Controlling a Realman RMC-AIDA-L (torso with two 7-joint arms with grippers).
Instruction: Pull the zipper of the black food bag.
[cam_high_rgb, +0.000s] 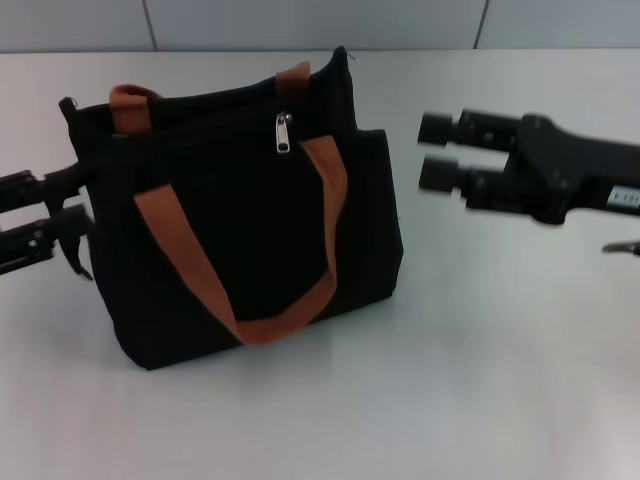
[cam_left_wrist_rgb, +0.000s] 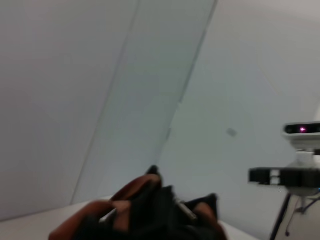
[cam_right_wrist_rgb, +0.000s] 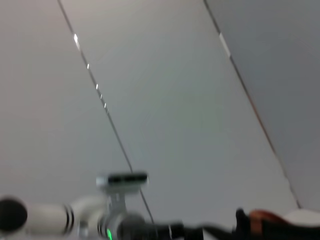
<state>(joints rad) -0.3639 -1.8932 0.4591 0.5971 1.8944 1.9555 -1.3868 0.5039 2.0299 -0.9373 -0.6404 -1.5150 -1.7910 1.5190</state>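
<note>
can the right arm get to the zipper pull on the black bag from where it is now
Probably yes. The right claw hangs open beside the black food bag, apart from it, with only bare table between them. The zipper hangs exposed on the bag's front near the top, and the strap lies beside it, not over it.

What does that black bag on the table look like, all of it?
The black food bag is a boxy tote of dark fabric standing upright on the pale table. Two orange-brown strap handles loop over its front and top. A small silver zipper pull hangs near the top edge. The left gripper sits against its left side; the right gripper hovers apart.
</note>
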